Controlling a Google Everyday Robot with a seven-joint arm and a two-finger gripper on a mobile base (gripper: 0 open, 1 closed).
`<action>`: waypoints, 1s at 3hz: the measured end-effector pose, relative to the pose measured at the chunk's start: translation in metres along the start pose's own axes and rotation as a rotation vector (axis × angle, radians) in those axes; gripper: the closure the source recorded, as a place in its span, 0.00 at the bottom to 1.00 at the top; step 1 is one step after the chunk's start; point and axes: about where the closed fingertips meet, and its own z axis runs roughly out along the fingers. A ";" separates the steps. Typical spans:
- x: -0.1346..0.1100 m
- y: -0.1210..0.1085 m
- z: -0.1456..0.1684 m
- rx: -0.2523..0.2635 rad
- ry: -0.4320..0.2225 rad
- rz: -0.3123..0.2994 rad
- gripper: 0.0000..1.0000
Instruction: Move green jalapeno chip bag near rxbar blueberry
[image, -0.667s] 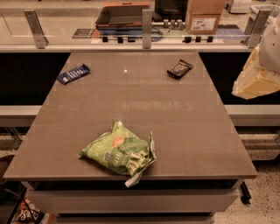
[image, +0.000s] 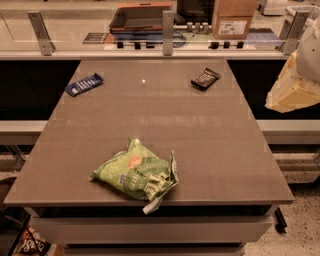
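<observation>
The table (image: 210, 150) is a broad slab of grey-brown, stone-like material with a dull sheen. A small bright spot of lamp glare sits near its far middle, and a faint pale reflection lies across the centre.

The green jalapeno chip bag (image: 136, 173) lies crumpled at the near edge, a little left of centre. One torn, pale corner hangs just over the lip of the table. The rxbar blueberry (image: 84, 84) lies flat at the far left corner, angled, well apart from the bag with bare tabletop between them. A black bar wrapper (image: 205, 79) lies at the far right, about level with the blue bar.

At the right edge of the room, off the table and at the height of its far half, hangs a pale cream shape. It is probably the robot's arm carrying the gripper (image: 292, 92). It is too blurred for me to tell how its grip stands or whether it has hold of anything, and it is well away from the bag.

Beyond the table runs a light counter with a low glass screen held by upright metal posts (image: 168, 32). Behind the screen stand a cardboard box (image: 232, 18) with a white label and a dark, flat tray-like thing (image: 142, 17). Black panels flank the table on either side under that counter.

Below the tabletop a lighter shelf shows. The floor (image: 305, 225) at the near right is pale and speckled. Down at the near left corner a dark printed packet (image: 32, 244) lies on the floor.
</observation>
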 end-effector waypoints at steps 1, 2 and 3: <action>-0.001 0.000 -0.002 0.006 -0.002 -0.001 0.59; -0.002 0.000 -0.004 0.013 -0.004 -0.003 0.36; -0.003 -0.001 -0.006 0.020 -0.005 -0.004 0.13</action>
